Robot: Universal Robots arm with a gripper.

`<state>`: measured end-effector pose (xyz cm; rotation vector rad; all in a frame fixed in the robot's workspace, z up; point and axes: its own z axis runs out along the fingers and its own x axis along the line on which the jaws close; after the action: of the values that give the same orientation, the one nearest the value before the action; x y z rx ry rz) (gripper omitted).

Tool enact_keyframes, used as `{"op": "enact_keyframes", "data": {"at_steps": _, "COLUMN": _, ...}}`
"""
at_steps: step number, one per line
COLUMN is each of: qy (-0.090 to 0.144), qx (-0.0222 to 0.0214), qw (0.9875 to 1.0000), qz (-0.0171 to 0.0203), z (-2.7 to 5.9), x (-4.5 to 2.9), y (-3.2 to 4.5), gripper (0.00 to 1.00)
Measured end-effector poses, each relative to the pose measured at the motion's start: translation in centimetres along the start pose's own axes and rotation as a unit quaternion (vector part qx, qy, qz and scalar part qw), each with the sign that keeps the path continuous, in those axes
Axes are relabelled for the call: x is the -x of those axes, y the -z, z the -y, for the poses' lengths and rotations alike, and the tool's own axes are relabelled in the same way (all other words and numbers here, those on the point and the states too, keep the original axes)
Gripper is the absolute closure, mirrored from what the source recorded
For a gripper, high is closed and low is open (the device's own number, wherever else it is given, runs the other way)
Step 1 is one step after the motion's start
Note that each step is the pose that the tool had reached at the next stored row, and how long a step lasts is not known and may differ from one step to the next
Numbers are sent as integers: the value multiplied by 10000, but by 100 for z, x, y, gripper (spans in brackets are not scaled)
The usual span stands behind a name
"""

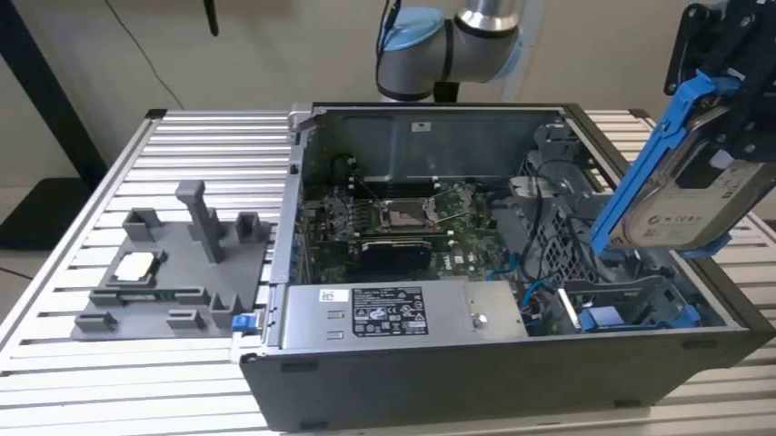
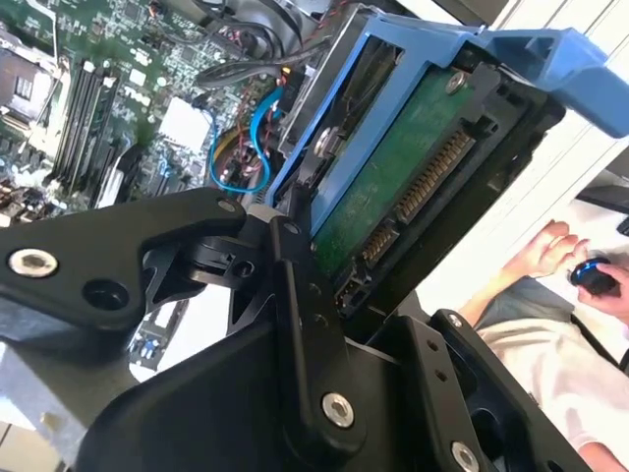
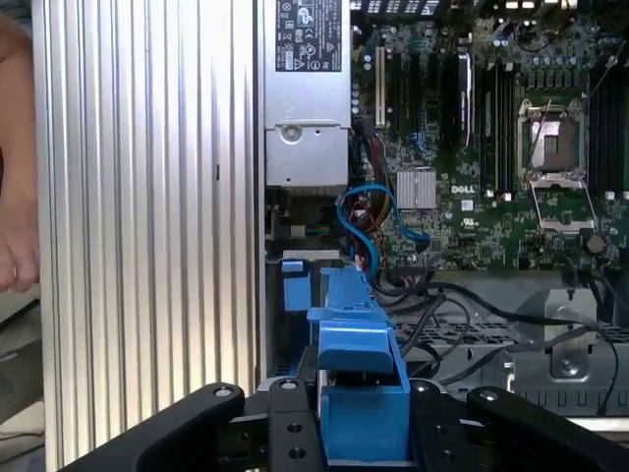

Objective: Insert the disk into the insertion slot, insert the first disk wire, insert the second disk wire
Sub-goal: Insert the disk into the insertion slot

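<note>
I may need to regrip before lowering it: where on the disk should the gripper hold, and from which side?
By the two broad faces of the disk, near the upper end, coming from above, as the gripper holds it now. The disk hangs tilted above the insertion slot, so its lower end is free to enter, though one finger presses on the circuit board face.

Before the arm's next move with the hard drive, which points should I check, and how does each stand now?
1. Gripper shut on the silver-grey hard drive in its blue plastic carrier: ok.
2. Drive lined up with the dark grey perforated drive cage: not ok, it hangs tilted above the case.
3. Cage opening free: cannot tell.
4. Thin blue cable away from cage: cannot tell.
5. Person's hand outside the case: ok.
</note>
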<state>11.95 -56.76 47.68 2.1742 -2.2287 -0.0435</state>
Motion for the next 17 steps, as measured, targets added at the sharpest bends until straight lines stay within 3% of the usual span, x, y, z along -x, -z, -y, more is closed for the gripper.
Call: {"op": "enact_keyframes", "data": {"at_steps": 17, "qy": 0, "qx": 0, "qw": 10000, "qz": 1, "z": 14, "x": -21, "y": -250, "gripper": 67}}
